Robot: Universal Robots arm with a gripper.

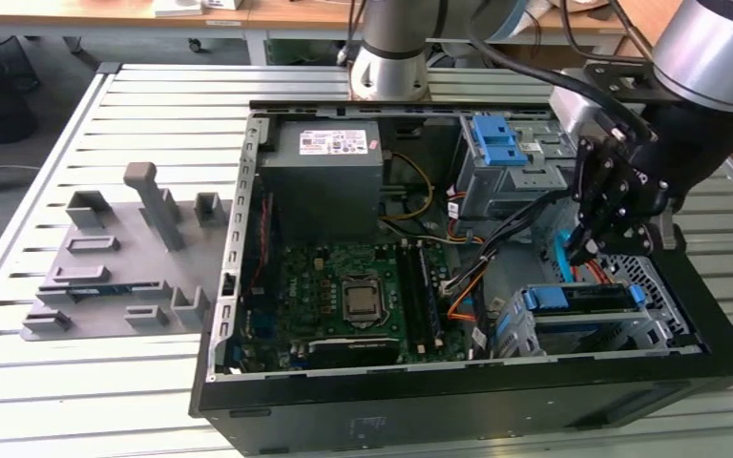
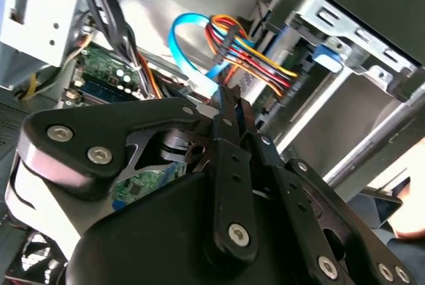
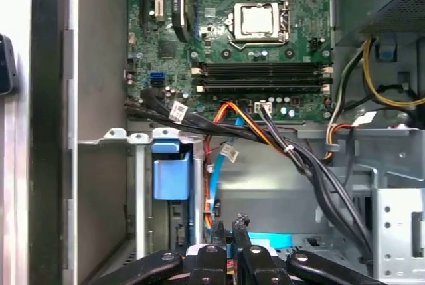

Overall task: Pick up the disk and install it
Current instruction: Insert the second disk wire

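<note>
On the bench (image 1: pixel 35 382) at nine o'clock we see a grey fixture (image 1: pixel 118 258), then the open case (image 1: pixel 469 405). The disk (image 1: pixel 583 299) appears to sit in the cage at four o'clock of the motherboard (image 1: pixel 341 291). The gripper (image 1: pixel 579 253) hangs just above it at twelve o'clock, its jaws closed on a blue cable. We judge the disk dense, stiff, slick-faced and shock-sensitive, so it is best gripped across the blue bracket's long edges.

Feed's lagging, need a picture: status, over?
Black gripper inside the black computer case, jaws shut on a blue cable. Silver hard drive in blue plastic bracket sits in grey metal cage, just under the gripper. Orange cables close beside the tips.
</note>
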